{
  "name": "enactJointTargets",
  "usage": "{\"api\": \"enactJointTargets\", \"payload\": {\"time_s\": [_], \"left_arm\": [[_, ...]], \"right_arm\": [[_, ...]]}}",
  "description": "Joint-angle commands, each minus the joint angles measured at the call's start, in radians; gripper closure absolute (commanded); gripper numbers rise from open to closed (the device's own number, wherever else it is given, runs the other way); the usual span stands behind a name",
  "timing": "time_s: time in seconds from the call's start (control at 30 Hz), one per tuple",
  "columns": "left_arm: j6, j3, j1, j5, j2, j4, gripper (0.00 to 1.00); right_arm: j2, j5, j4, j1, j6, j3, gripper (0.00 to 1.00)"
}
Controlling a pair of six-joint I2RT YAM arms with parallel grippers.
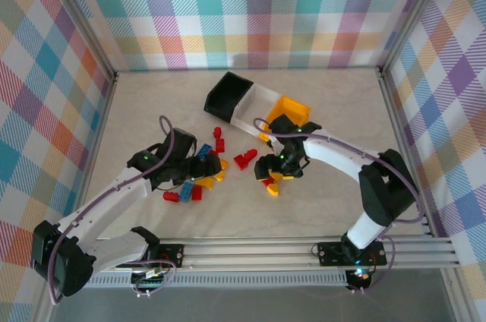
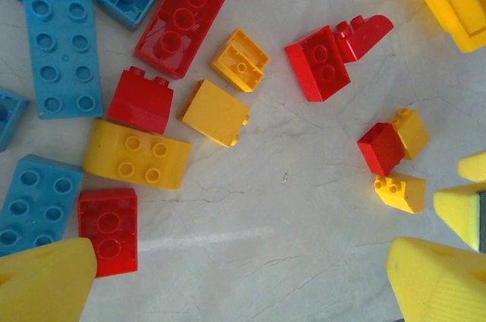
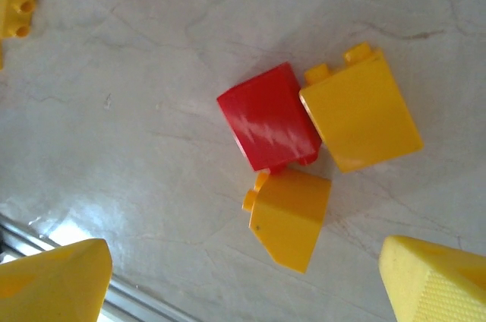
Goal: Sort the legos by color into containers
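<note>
Positioning Open Grippers Over Loose Legos

The right gripper (image 3: 243, 265) hangs empty, jaws spread wide, apparently to straddle the small yellow brick (image 3: 288, 219) touching a red brick (image 3: 267, 117). The left gripper (image 2: 241, 261), likewise spread and empty, hovers over the scattered legos (image 1: 199, 174). The containers (image 1: 244, 79) stand beyond the pile.

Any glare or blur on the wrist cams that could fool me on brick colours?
Right wrist: white glare on the table at lower left and a sheen streak on the red brick, colours readable, edges sharp. Left wrist: faint pale band across the table, legos crisp. Top external: even light, soft shadows, bricks tiny.
</note>
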Motion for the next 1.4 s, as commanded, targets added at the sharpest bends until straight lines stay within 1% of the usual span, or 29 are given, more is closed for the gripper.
{"api": "enactJointTargets", "payload": {"time_s": [0.0, 0.17, 0.4, 0.5, 0.57, 0.67, 0.8, 1.17, 1.37], "left_arm": [[0.012, -0.011, -0.006, -0.023, -0.021, -0.057, 0.02], [0.024, 0.008, -0.004, -0.021, -0.008, -0.067, 0.01], [0.076, 0.06, 0.004, -0.012, 0.049, -0.093, 0.01], [0.088, 0.067, 0.008, 0.001, 0.071, -0.092, 0.01], [0.09, 0.068, 0.011, 0.008, 0.081, -0.09, 0.01], [0.091, 0.061, 0.013, 0.012, 0.086, -0.086, 0.01], [0.088, 0.046, 0.016, 0.012, 0.081, -0.086, 0.01], [0.079, 0.027, 0.026, 0.008, 0.068, -0.094, 0.01], [0.079, 0.021, 0.03, 0.016, 0.079, -0.085, 0.01]], "right_arm": [[0.05, 0.019, -0.026, 0.012, -0.009, 0.086, 0.09], [0.138, 0.031, -0.049, 0.025, -0.024, 0.18, 0.1], [0.208, 0.114, -0.105, 0.025, -0.03, 0.249, 0.1], [0.223, 0.085, -0.094, 0.026, -0.048, 0.258, 0.14], [0.228, 0.054, -0.077, 0.031, -0.088, 0.26, 0.17], [0.234, 0.031, -0.054, 0.044, -0.15, 0.257, 0.18], [0.259, -0.002, -0.037, 0.047, -0.179, 0.263, 0.19], [0.342, 0.017, -0.048, 0.047, -0.205, 0.289, 0.19], [0.324, 0.033, -0.058, 0.047, -0.21, 0.25, 0.23]]}}
